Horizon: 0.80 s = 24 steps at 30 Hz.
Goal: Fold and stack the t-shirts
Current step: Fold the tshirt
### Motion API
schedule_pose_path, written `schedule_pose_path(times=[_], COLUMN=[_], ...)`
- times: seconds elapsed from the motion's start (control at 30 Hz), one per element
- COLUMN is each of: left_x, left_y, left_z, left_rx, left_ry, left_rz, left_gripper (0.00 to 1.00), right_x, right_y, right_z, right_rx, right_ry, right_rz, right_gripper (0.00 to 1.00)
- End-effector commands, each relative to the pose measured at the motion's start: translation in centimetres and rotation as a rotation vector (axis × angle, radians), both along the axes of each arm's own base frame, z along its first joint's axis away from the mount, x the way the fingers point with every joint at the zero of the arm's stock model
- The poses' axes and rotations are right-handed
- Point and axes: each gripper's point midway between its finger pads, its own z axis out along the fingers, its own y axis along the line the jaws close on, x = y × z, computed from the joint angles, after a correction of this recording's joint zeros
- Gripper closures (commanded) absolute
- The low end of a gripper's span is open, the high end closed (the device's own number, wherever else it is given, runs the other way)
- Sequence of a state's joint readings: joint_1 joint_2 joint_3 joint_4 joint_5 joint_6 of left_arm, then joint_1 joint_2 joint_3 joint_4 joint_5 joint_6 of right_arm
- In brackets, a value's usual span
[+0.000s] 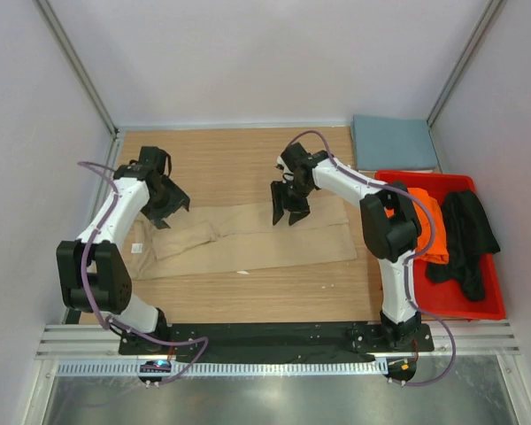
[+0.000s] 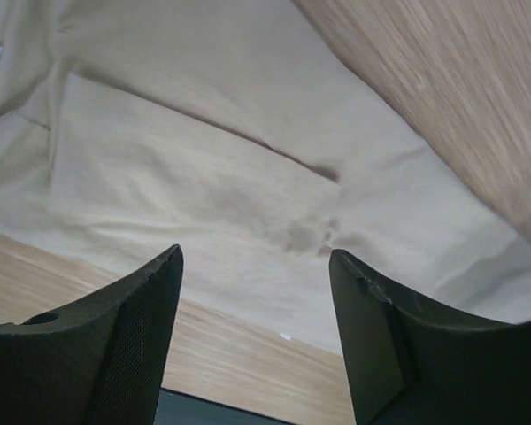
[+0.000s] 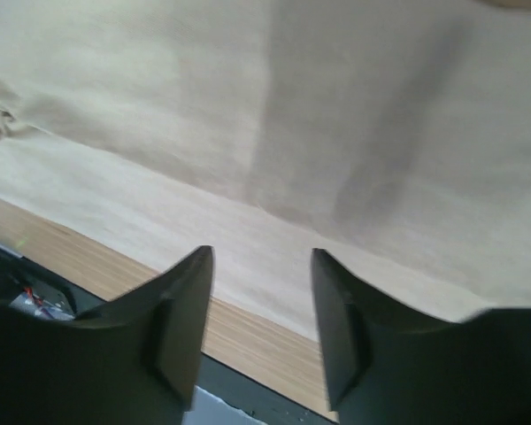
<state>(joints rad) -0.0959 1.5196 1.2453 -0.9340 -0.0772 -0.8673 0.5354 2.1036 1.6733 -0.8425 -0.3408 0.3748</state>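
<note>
1. Tan-beige t-shirt [image 1: 248,243] – lies flat on the wooden tabletop [image 1: 248,164], folded into a long strip that runs left to right across the middle. A sleeve is laid in over the body near the left end. A small white label [image 1: 137,250] shows at the far-left end of the strip.
2. Left tool [image 1: 171,209] – hangs over the left part of the strip, above its far edge. In the left wrist view its two dark fingers [image 2: 133,336] stand well spread with nothing between them. Cloth and a band of bare wood show below the gap.
3. Right tool [image 1: 288,215] – hangs over the far edge of the strip, right of centre. In the right wrist view its fingers [image 3: 181,319] are parted and empty, with smooth tan cloth underneath and the near wood edge past it.
4. Neither tool pinches the cloth. Both look clear of it in the wrist views, though from above I cannot tell how high they hang.
5. Red bin [image 1: 442,310] – sits at the right side of the tabletop. An orange t-shirt [image 1: 429,221] is bunched in its left half, and a black t-shirt [image 1: 465,235] is crumpled beside it, draped toward the right wall.
6. Slate blue-grey t-shirt [image 1: 392,142] – folded to a flat square in the far right corner, just beyond the bin.
</note>
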Motion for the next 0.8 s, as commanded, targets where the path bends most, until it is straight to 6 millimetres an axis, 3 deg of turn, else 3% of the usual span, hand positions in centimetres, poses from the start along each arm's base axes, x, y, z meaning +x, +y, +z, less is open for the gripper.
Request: schedule_pose_path(times=[0.0,0.07,0.23,0.43,0.5,0.63,0.67,0.73,0.77], left_x=[-0.8,-0.5,-0.9,-2.8,-2.9,-1.6,0.2,0.8,2.8], left_y=[2.4,2.6,3.0,2.5,3.7,5.9,6.1,6.6,6.9], left_z=[-1.6,-2.3,-4.2,-9.4,-11.0,-12.0,-11.4,-12.5,-11.9], left_rx=[-0.018,-0.051,-0.030,-0.019,0.011,0.140,0.144,0.191,0.192], left_ry=[0.092,0.135,0.227,0.411,0.459,0.487,0.463,0.518,0.485], left_rz=[0.255,0.346,0.472,0.589,0.611,0.561,0.520,0.486,0.450], left_gripper=[0.31,0.28,0.21,0.20,0.20,0.20,0.20,0.20,0.20], right_x=[0.0,-0.4,-1.2,-1.5,-1.4,-1.6,-1.5,-1.4,-1.3], right_y=[-2.0,-2.6,-3.4,-4.3,-4.5,-5.4,-5.8,-6.1,-6.2], right_z=[3.6,4.3,5.1,6.7,7.0,6.3,6.1,5.6,5.4], right_rx=[-0.040,-0.044,-0.050,-0.062,-0.063,-0.097,-0.123,-0.139,-0.147], right_ry=[-0.119,-0.156,-0.180,-0.240,-0.249,-0.240,-0.249,-0.249,-0.255], right_rz=[-0.003,-0.004,0.017,0.026,0.030,0.046,0.054,0.067,0.081], right_gripper=[0.40,0.32,0.28,0.28,0.28,0.27,0.27,0.26,0.25])
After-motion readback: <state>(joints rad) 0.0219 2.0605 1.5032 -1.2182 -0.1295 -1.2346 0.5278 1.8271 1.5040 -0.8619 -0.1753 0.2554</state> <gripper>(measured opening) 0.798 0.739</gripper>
